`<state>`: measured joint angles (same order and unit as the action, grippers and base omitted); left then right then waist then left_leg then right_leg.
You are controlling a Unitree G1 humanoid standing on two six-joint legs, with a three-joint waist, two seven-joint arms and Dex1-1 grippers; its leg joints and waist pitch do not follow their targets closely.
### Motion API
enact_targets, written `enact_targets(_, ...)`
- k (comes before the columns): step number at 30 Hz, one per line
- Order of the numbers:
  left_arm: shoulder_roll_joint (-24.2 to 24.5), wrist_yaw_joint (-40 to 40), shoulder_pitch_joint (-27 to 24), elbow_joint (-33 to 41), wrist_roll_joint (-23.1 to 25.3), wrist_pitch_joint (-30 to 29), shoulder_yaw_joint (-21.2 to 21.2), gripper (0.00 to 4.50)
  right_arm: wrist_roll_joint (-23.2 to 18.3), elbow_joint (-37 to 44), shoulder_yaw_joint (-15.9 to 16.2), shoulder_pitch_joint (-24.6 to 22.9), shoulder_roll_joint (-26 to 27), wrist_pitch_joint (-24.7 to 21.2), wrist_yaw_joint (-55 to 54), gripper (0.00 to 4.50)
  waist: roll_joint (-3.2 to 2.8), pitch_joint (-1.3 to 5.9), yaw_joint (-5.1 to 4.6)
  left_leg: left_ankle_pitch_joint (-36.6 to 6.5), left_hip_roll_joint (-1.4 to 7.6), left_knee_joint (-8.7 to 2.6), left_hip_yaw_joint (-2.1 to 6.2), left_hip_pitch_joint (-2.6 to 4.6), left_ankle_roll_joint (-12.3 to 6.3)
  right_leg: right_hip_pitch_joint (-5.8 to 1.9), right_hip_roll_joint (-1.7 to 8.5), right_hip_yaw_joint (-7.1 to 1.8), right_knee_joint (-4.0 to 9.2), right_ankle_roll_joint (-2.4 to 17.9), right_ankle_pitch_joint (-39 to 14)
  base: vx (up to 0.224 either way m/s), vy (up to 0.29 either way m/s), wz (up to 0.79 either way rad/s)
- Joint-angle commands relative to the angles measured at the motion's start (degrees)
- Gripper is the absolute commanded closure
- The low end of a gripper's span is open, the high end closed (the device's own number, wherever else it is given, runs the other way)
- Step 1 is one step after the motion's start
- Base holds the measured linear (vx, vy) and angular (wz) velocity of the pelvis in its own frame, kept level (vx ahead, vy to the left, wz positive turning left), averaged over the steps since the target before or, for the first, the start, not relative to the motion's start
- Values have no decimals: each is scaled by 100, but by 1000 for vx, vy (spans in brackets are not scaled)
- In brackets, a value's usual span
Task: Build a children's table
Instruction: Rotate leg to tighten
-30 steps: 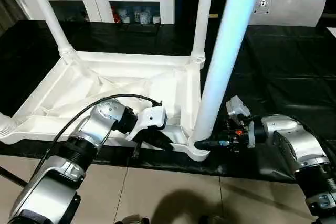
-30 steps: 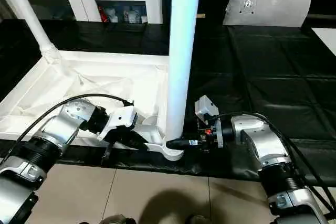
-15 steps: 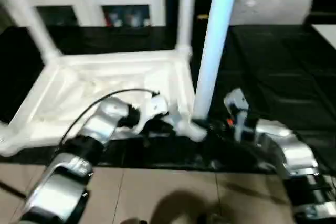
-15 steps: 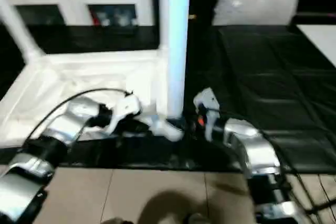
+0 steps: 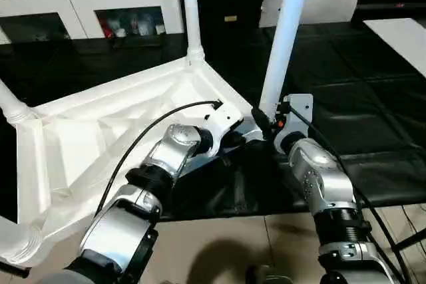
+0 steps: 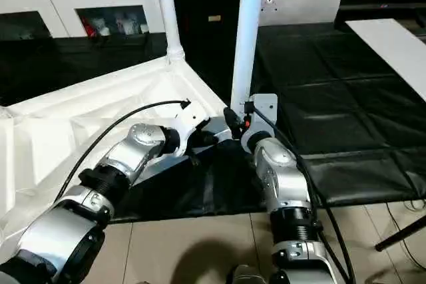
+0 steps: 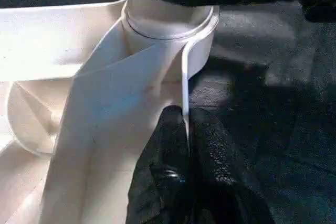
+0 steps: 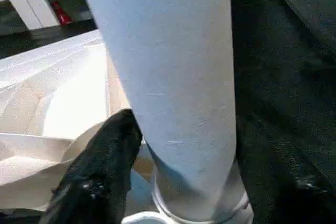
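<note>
Left eye view: the children's table (image 5: 86, 138) lies upside down on a black mat (image 5: 373, 84), ribbed underside up, and it now sits turned at an angle, its near corner pointing toward the robot, where a second ago its near rim ran square across the picture; part of this shift may be camera movement. The near leg (image 5: 285, 31) stands upright in the corner socket, and a far leg (image 5: 190, 11) rises behind it. The left gripper (image 5: 234, 139) sits at the rim beside that socket; the right gripper (image 5: 261, 123) sits at the foot of the near leg, reaching in from closer to the robot than earlier. Right eye view: same layout, with a white cabinet (image 6: 80, 4) behind the mat. Left wrist view: the fingers (image 7: 170, 145) are pressed together on the thin upright rim wall of the table, just short of the socket (image 7: 168, 30). Right wrist view: one black finger (image 8: 100, 177) lies against one side of the leg and the other shows past its far side, so the jaws stand spread around the leg base; firm clamping cannot be told.
</note>
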<state>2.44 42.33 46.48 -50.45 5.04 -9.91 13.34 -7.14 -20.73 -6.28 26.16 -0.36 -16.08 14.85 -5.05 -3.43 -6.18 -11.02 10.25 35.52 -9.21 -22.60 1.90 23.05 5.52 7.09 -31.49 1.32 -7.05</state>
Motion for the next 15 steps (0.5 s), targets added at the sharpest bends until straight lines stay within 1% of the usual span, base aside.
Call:
enact_targets(1, -9, 155, 168, 316, -233, 376, -124, 450, -141, 4, 264, -206, 22, -95, 319, 134, 34, 517, 27, -1010, 186, -386, 100, 18, -875, -413, 332, -195, 287, 1202, -1185, 0, 0, 0)
enact_targets(3, 74, 428, 69, 367, -240, 464, -85, 450, -103, 126, 268, -323, -203, -73, 466, 109, 30, 530, 56, -848, 196, -377, 109, 21, -959, -426, 334, -199, 255, 1251, -1041, 0, 0, 0)
enact_targets(4, 129, 572, 7, 389, -228, 522, -43, 450, -106, 241, 238, -432, -371, -34, 621, 101, 36, 522, 56, -821, 199, -371, 98, 19, -999, -420, 328, -208, 243, 1291, -1008, 0, 0, 0)
enact_targets(5, 170, 657, -29, 400, -211, 593, -4, 450, -109, 325, 211, -509, -472, -6, 700, 95, 141, 523, 47, -844, 198, -369, 76, 8, -1021, -436, 330, -220, 255, 1281, -1095, 0, 0, 0)
enact_targets(6, 221, 755, -73, 408, -185, 690, 48, 450, -115, 433, 172, -610, -598, 32, 795, 87, 106, 518, 76, -850, 197, -371, 84, 16, -1024, -443, 344, -218, 249, 1282, -1179, 0, 0, 0)
enact_targets(7, 287, 854, -102, 405, -153, 789, 102, 450, -226, 616, 81, -755, -762, 29, 993, 65, 152, 493, 81, -989, 190, -375, 62, 23, -991, -416, 326, -221, 302, 1202, -1543, 0, 0, 0)
enact_targets(8, 289, 857, -102, 405, -153, 792, 103, 450, -229, 621, 79, -759, -766, 29, 998, 57, 127, 489, 105, -1054, 189, -376, 63, 38, -973, -420, 330, -218, 310, 1159, -1696, 0, 0, 0)
enact_targets(9, 289, 857, -102, 405, -153, 792, 103, 450, -229, 621, 79, -759, -766, 29, 998, 57, 126, 474, 115, -1117, 199, -383, 63, 42, -934, -405, 327, -224, 320, 1119, -1837, 0, 0, 0)
enact_targets(10, 330, 918, -124, 410, -132, 855, 138, 450, -310, 749, 17, -862, -869, 24, 1131, 43, 155, 466, 104, -1248, 192, -395, 63, 43, -870, -398, 315, -215, 353, 1027, -2108, 0, 0, 0)
enact_targets(11, 330, 918, -124, 410, -132, 855, 138, 450, -310, 749, 17, -862, -869, 24, 1131, 32, 143, 450, 110, -1380, 196, -403, 68, 61, -787, -377, 316, -212, 369, 958, -2355, 0, 0, 0)
enact_targets(12, 374, 928, -121, 375, -101, 956, 151, 450, -549, 968, -134, -1025, -1037, 14, 1448, 32, 184, 446, 100, -1445, 189, -404, 62, 57, -782, -380, 310, -208, 393, 904, -2462, 0, 0, 0)
enact_targets(13, 429, 898, -87, 276, -21, 1135, 174, 450, -812, 1237, -290, -1242, -1339, 2, 1862, 13, 206, 435, 127, -1503, 193, -404, 56, 79, -733, -351, 306, -211, 426, 797, -2708, 0, 0, 0)
enact_targets(14, 429, 898, -87, 276, -21, 1135, 174, 450, -812, 1237, -290, -1242, -1339, 2, 1862, 6, 206, 435, 127, -1503, 193, -404, 56, 79, -733, -351, 306, -211, 426, 797, -2708, 0, 0, 0)
enact_targets(15, 448, 774, -47, 182, 46, 1229, 164, 450, -1011, 1449, -384, -1414, -1602, 6, 2242, 6, 210, 436, 185, -1484, 196, -399, 49, 91, -729, -335, 307, -223, 438, 696, -2800, 0, 0, 0)
